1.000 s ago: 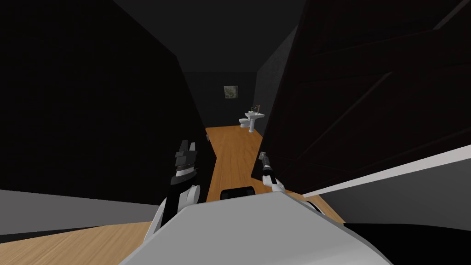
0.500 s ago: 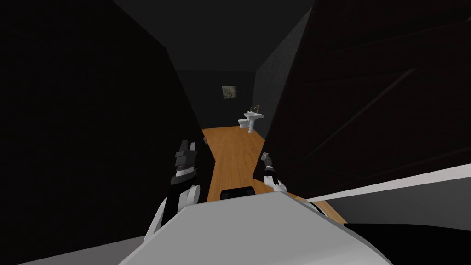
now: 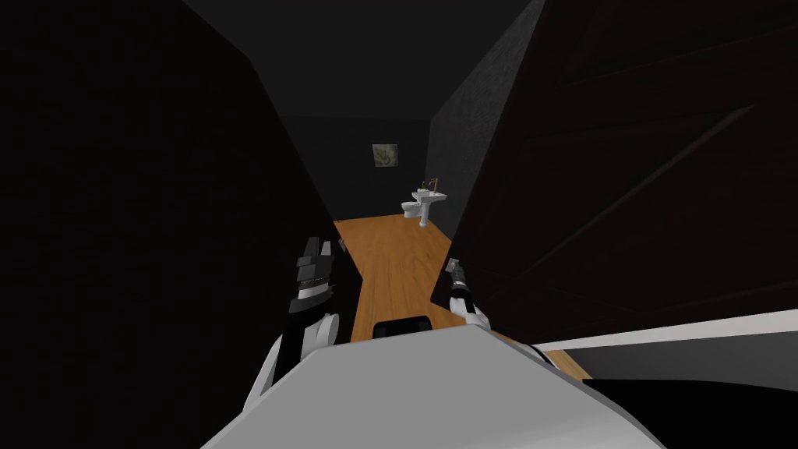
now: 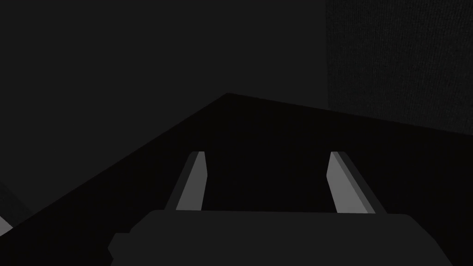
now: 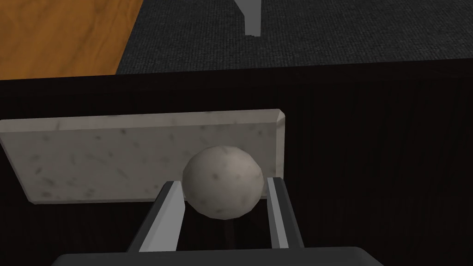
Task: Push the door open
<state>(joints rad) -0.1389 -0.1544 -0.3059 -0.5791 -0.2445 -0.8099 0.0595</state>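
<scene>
1. No readable word, number or brand anywhere.
2. Small square framed picture (image 3: 385, 155), far wall (image 3: 343, 164): too small to make out.
3. Pale speckled rectangular plate (image 5: 115, 152) on the dark door (image 5: 369, 161): mottling only.

Right gripper (image 5: 225, 183) had both fingers (image 5: 172, 214) against the sides of a round speckled grey knob (image 5: 223, 175). Knob stood off a pale speckled plate (image 5: 115, 157), near one end of it, fixed flat on the dark door (image 5: 379, 152). Beyond the door's edge: dark grey rough-textured surface (image 5: 369, 32), wood floor (image 5: 60, 37) beside it, and a short light grey strip (image 5: 251, 16), can't tell what.
</scene>
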